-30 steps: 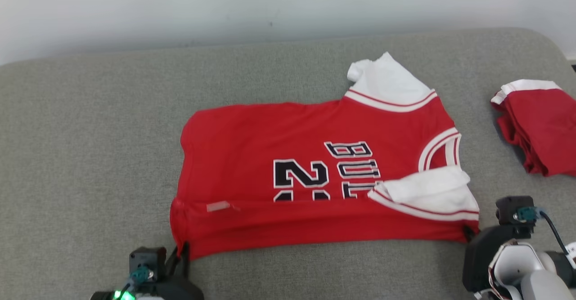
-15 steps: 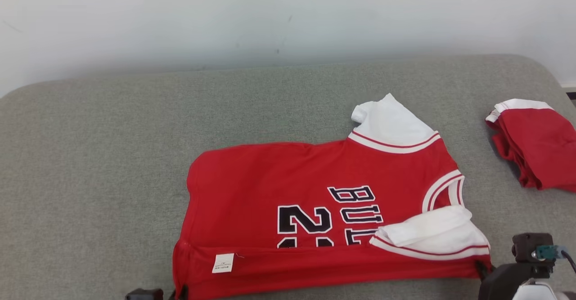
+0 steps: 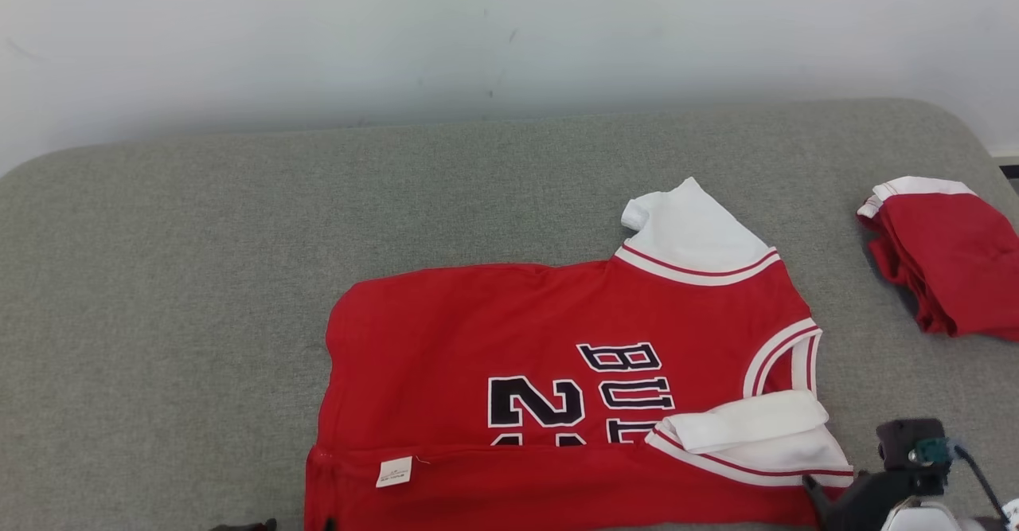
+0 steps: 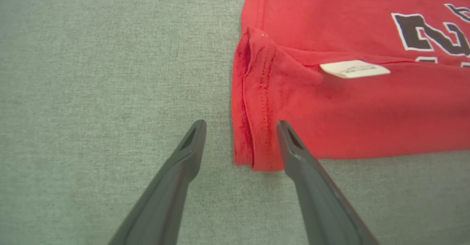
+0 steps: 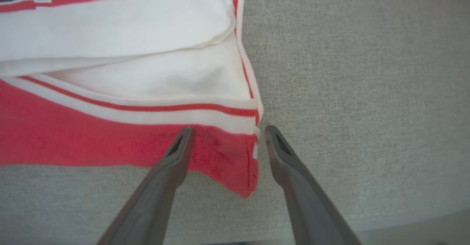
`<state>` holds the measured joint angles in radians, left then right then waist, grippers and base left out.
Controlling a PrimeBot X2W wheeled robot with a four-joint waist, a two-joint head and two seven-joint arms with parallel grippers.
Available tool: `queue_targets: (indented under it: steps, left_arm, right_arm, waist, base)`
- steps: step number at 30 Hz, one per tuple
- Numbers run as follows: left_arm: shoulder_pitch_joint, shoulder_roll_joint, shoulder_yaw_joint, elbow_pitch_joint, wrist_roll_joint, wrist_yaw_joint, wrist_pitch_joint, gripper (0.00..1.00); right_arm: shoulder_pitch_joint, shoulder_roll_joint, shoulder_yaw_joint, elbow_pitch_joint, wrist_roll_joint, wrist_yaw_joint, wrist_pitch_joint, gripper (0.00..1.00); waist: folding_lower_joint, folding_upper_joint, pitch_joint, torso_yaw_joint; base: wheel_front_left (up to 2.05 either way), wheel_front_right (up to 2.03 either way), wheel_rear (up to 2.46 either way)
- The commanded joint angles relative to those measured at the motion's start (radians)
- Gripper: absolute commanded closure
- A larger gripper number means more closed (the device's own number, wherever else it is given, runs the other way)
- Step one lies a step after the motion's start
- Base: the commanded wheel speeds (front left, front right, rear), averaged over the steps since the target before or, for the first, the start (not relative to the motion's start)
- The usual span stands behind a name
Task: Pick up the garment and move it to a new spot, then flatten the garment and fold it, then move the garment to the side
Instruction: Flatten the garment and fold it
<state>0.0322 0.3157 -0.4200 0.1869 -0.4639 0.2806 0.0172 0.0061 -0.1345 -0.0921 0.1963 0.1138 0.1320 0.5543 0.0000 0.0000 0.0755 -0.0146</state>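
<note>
The garment [image 3: 446, 340] lies near-right on the grey cushion [image 3: 159, 276], long axis left to right. Our left pincer [image 4: 240, 123] and right pincer [image 5: 227, 127], both released, straddle its near corners, one each.

A grey fabric-covered surface [image 3: 159, 276] with rounded corners meets a plain pale wall [image 3: 318, 29] behind.
</note>
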Motion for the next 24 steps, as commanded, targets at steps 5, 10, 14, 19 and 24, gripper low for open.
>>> queue_targets:
  steps: [5,10,14,19,24]
  left_arm:
    - [-0.040,0.041,0.038,-0.050,-0.025,-0.004,0.039,0.00]
    - [-0.167,0.076,0.064,-0.090,-0.072,-0.030,0.173,0.00]
    - [-0.330,0.063,0.070,-0.052,-0.112,-0.059,0.272,0.00]
    - [-0.522,0.027,0.062,0.063,-0.137,-0.092,0.345,0.00]
    - [-0.661,0.006,0.028,0.171,-0.120,-0.126,0.379,0.00]
  right_arm:
    - [-0.099,-0.078,0.015,-0.051,0.015,-0.003,0.021,0.00]
    - [-0.250,-0.167,0.058,-0.077,0.049,-0.003,0.094,0.00]
    - [-0.393,-0.261,0.159,-0.055,0.084,-0.003,0.152,0.00]
    - [-0.586,-0.332,0.278,0.037,0.159,-0.003,0.159,0.00]
    - [-0.728,-0.375,0.412,0.162,0.164,-0.003,0.103,0.00]
  waist:
    - [0.0000,0.0000,0.002,0.004]
    - [0.0000,0.0000,0.035,0.006]
    - [0.0000,0.0000,0.088,0.016]
    - [0.0000,0.0000,0.164,0.007]
    - [0.0000,0.0000,0.221,-0.002]
  base:
    - [0.00,0.00,0.00]
    - [0.00,0.00,0.00]
    - [0.00,0.00,0.00]
    - [0.00,0.00,0.00]
    - [0.00,0.00,0.00]
